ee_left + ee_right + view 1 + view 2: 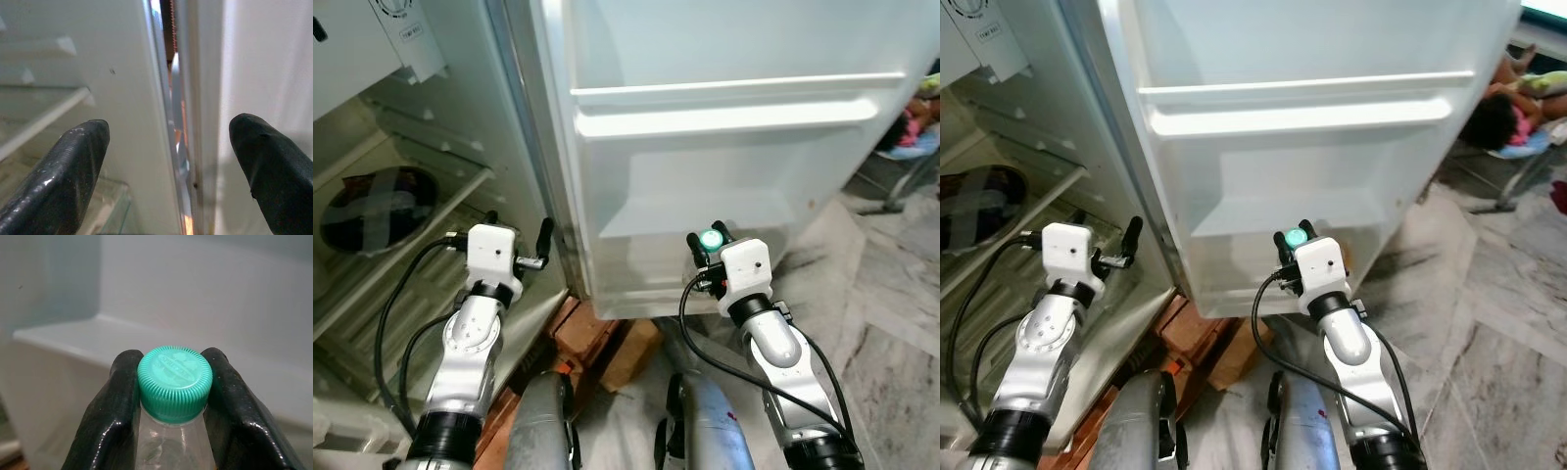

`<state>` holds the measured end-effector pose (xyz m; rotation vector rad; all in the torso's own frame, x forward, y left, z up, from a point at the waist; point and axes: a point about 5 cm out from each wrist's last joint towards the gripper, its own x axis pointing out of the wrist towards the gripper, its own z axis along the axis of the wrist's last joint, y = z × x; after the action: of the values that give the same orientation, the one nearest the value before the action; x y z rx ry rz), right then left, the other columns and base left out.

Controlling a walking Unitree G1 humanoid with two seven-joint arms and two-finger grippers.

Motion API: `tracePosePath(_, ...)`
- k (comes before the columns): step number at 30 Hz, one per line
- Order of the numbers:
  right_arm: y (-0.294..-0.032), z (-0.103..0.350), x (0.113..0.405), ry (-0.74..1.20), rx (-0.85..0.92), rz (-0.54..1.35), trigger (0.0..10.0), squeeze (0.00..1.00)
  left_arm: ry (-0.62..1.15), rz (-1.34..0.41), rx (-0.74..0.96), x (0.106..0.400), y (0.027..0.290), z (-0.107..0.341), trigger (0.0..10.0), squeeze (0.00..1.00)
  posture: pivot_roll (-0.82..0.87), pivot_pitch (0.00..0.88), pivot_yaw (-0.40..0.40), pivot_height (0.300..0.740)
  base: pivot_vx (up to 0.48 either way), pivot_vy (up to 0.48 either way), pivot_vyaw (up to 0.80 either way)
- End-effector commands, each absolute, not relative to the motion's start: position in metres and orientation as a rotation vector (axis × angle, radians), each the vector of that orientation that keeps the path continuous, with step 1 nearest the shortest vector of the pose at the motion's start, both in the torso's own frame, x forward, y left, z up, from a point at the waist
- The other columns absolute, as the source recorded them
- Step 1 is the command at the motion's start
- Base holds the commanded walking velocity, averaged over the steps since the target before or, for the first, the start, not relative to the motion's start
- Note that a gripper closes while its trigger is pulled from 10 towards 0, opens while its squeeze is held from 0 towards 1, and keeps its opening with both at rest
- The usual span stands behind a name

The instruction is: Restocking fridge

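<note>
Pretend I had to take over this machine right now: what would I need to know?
Right gripper: jaws shut on a clear bottle with a green cap, held just below the cap in front of the open fridge door.
Left gripper: jaws open and empty, near the edge of the fridge body, by the gap at the door's hinge side.
Door shelf: I see something orange standing in it, mostly hidden behind the right gripper. A dark round dish sits on a rack inside the fridge.
Done: door open, bottle in hand.
Left: probably set the bottle in the door shelf, let go, back the arm away.
</note>
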<state>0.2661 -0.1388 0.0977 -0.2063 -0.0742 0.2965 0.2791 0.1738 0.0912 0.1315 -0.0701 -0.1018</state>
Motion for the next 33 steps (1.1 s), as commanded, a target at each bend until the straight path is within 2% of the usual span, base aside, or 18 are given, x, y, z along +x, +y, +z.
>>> tracePosePath(1, -0.14, 0.098, 0.265, -0.072, -0.193, 0.306, 10.0, 0.0, -0.06, -0.098, 0.138, 0.275, 0.177, 0.091, 10.0, 0.0, -0.03, 0.154, -0.004, 0.636, 0.0, 0.0, 0.0)
tracePosePath(4, -0.14, 0.096, 0.263, -0.054, -0.208, 0.333, 10.0, 0.0, -0.059, -0.083, 0.133, 0.269, 0.179, 0.093, 10.0, 0.0, -0.02, 0.178, -0.017, 0.632, 0.0, 0.0, 0.0)
tracePosePath(15, -0.134, 0.1, 0.278, -0.09, -0.28, 0.419, 10.0, 0.0, -0.049, -0.068, 0.134, 0.258, 0.181, 0.098, 10.0, 0.0, 0.01, 0.219, -0.016, 0.563, 0.0, 0.0, 0.0)
tracePosePath(24, -0.136, 0.096, 0.298, -0.112, -0.396, 0.448, 10.0, 0.0, -0.057, -0.078, 0.155, 0.258, 0.183, 0.104, 10.0, 0.0, 0.04, 0.236, -0.007, 0.563, 0.0, 0.0, 0.0)
tracePosePath(28, -0.131, 0.107, 0.312, -0.224, -0.548, 0.457, 10.0, 0.0, -0.062, -0.078, 0.165, 0.257, 0.183, 0.106, 10.0, 0.0, 0.06, 0.236, 0.0, 0.563, 0.0, 0.0, 0.0)
tracePosePath(33, -0.128, 0.125, 0.328, -0.343, -0.634, 0.434, 10.0, 0.0, -0.064, -0.081, 0.169, 0.257, 0.183, 0.108, 10.0, 0.0, 0.07, 0.239, 0.007, 0.563, 0.0, 0.0, 0.0)
